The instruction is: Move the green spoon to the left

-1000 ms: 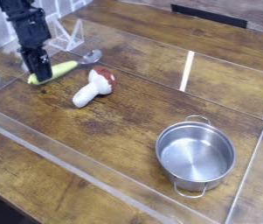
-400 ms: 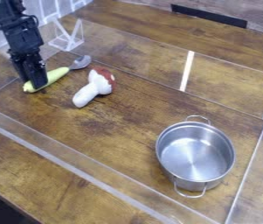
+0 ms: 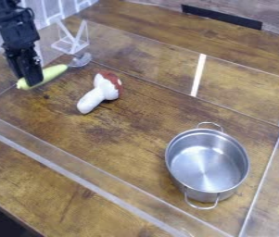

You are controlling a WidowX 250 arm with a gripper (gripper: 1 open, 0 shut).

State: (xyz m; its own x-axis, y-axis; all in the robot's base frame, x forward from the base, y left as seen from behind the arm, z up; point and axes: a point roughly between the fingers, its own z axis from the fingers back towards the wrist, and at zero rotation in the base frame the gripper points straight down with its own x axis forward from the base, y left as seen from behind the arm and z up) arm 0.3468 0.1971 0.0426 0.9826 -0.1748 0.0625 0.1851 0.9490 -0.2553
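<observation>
Near the Table's Left Edge, Black Gripper Stands Over Green Spoon

Toward the far left corner of the brown wooden table (image 3: 135,148), a black robot gripper (image 3: 31,78) reaches down at the yellow-green plastic spoon (image 3: 51,73) with a grey metallic end. The fingertips meet the outer end of its rounded handle, near the left edge. Whether the jaws grip the handle or only stand around it cannot be told from this view. The spoon lies at a slant, its grey end pointing away from the left edge.

Just beside the spoon, farther in from the left edge, lies a white mushroom-shaped toy with a red cap (image 3: 101,93), its cap toward the far edge and its pale stem toward the near one. Well apart from both, toward the right edge, a round steel pot (image 3: 208,165) stands upright, its two loop handles facing the far and near edges.
</observation>
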